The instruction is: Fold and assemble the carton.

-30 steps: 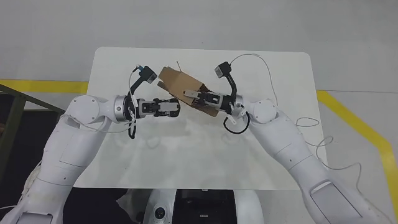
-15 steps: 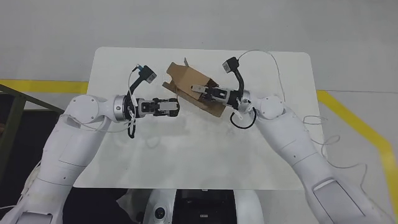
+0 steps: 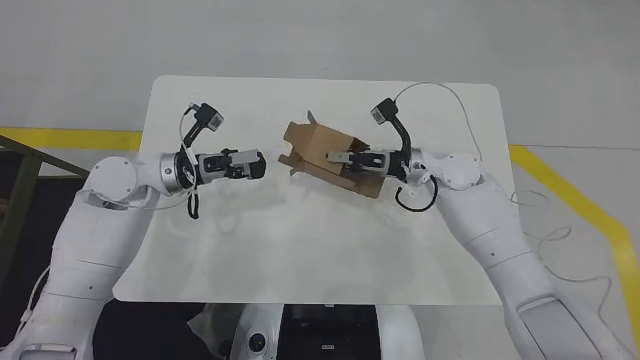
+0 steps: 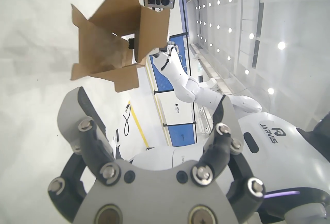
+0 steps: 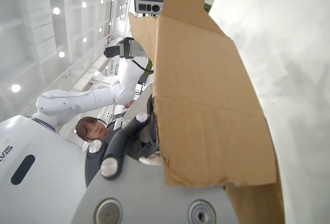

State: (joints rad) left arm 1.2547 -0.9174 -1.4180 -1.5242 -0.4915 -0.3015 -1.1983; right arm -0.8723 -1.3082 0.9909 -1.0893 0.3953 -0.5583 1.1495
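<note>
A brown carton (image 3: 328,153) with its flaps spread is held tilted well above the white table (image 3: 230,250) at mid-table. My right gripper (image 3: 349,159) is shut on one side wall of the carton (image 5: 206,96); the cardboard hides most of it, and one dark finger (image 5: 129,127) shows beside the wall. My left gripper (image 3: 257,165) is open and holds nothing, a short gap to the left of the carton. In the left wrist view its two fingers (image 4: 86,106) stand wide apart, facing the carton's open end (image 4: 110,39).
The table's far edge lies just behind the carton. Bare tabletop stretches in front of both arms and to either side. A cable (image 3: 440,120) loops from the right arm's wrist over the table's right part.
The right arm has carried the carton to the right and turned it. The left gripper, earlier at the carton's left flap, has drawn back to the left.
</note>
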